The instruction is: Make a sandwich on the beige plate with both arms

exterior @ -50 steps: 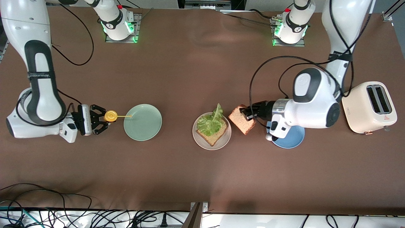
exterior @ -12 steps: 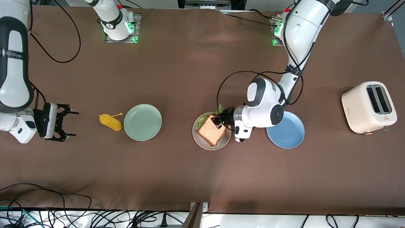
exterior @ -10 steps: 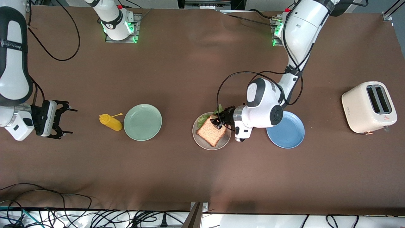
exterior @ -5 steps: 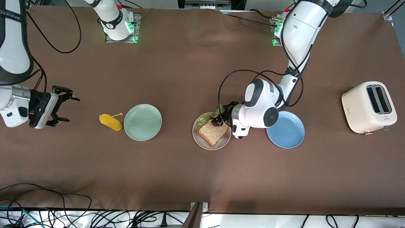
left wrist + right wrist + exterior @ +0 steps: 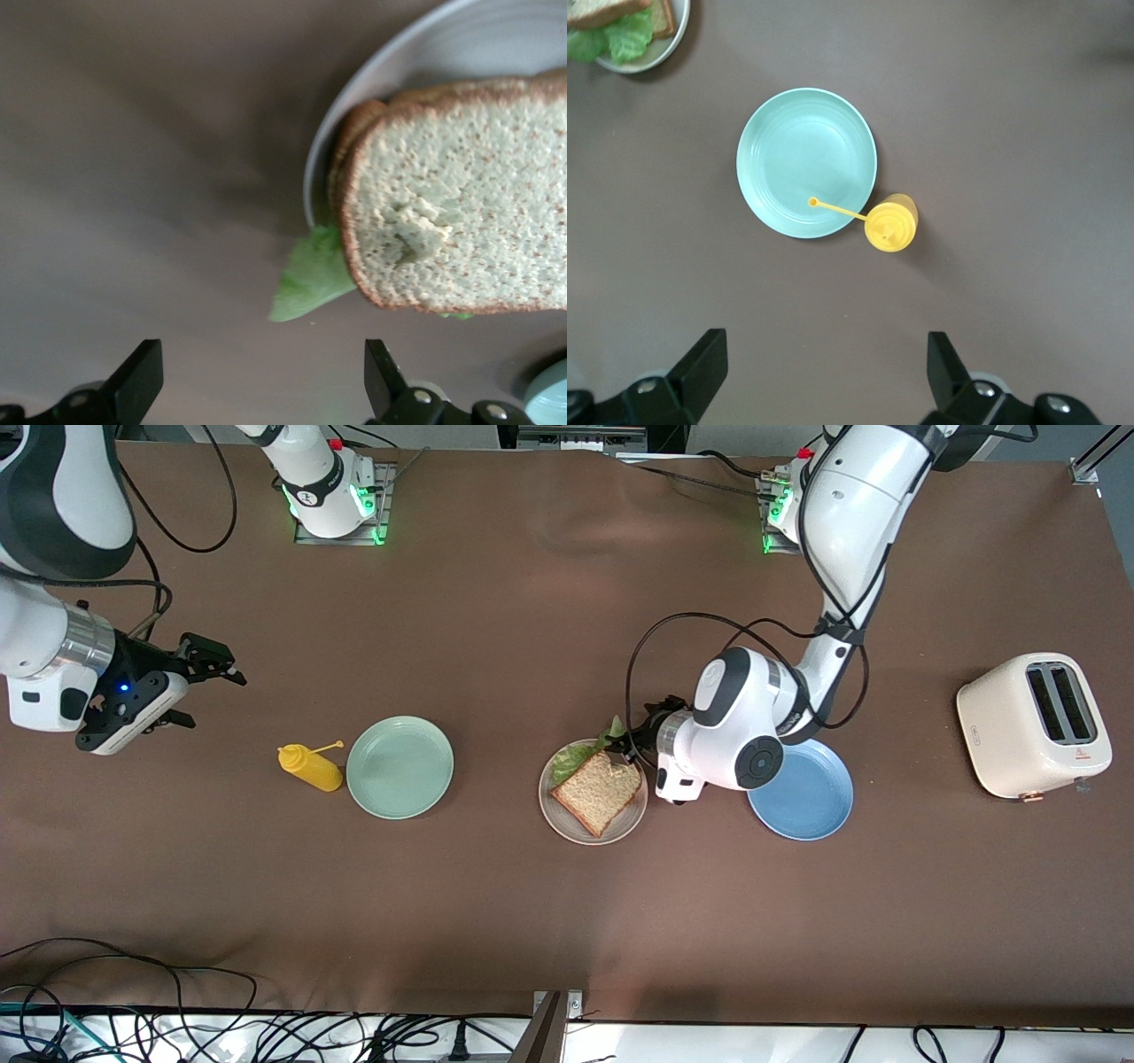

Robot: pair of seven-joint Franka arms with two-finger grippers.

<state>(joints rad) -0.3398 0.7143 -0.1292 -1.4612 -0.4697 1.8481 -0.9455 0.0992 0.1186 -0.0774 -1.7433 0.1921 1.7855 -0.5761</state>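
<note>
The sandwich lies on the beige plate (image 5: 567, 824) at mid-table: a brown top slice (image 5: 601, 790) over a green lettuce leaf (image 5: 578, 755) and a lower slice. My left gripper (image 5: 627, 744) is open and empty, just off the plate's edge on the blue plate's side. In the left wrist view, the top slice (image 5: 452, 221), lettuce tip (image 5: 310, 279), lower slice's edge (image 5: 341, 150) and plate rim (image 5: 354, 106) show past my open left gripper (image 5: 263, 381). My right gripper (image 5: 219, 702) is open and empty, raised over bare table toward the right arm's end (image 5: 824, 372).
A mint-green plate (image 5: 400, 767) and a yellow squeeze bottle (image 5: 310, 768) stand between the right gripper and the sandwich; both show in the right wrist view (image 5: 806, 159), (image 5: 890, 223). A blue plate (image 5: 811, 802) lies under the left arm. A cream toaster (image 5: 1035, 726) stands at the left arm's end.
The left gripper set the second bread slice on the lettuce, let go and drew back. The right gripper released the yellow bottle beside the mint-green plate and moved away, rising.
</note>
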